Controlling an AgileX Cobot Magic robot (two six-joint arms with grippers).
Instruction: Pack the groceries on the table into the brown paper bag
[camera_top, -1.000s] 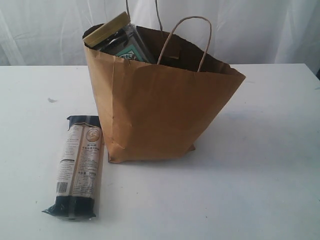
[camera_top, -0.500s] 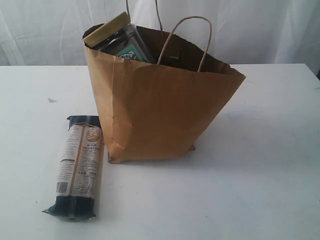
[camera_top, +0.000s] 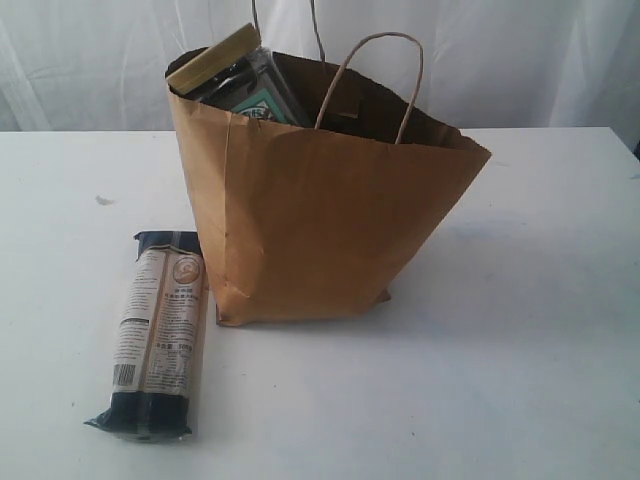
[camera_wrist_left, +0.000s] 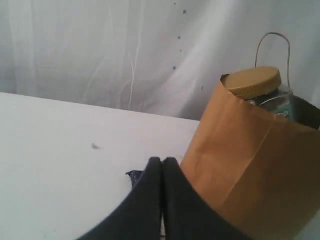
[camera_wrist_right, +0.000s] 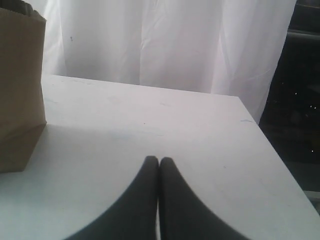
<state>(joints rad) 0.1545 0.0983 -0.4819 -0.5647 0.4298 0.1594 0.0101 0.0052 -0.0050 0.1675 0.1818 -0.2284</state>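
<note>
The brown paper bag (camera_top: 310, 220) stands upright in the middle of the white table (camera_top: 520, 380). A tan-lidded nut jar (camera_top: 215, 60) pokes out of its top left corner; the lid (camera_wrist_left: 252, 81) shows in the left wrist view too. The long dark-blue and beige packet (camera_top: 155, 335) lies flat on the table to the left of the bag. My left gripper (camera_wrist_left: 162, 161) is shut and empty, with a corner of the packet (camera_wrist_left: 135, 175) just past its tips and the bag (camera_wrist_left: 250, 170) beside it. My right gripper (camera_wrist_right: 158, 160) is shut and empty over bare table, the bag (camera_wrist_right: 20, 90) off to one side. The other groceries are out of view.
A small crumb (camera_top: 103, 200) lies on the table left of the bag. White curtains (camera_top: 520, 60) hang behind the table. The table's right edge (camera_wrist_right: 272, 150) borders a dark gap in the right wrist view. Neither arm shows in the exterior view.
</note>
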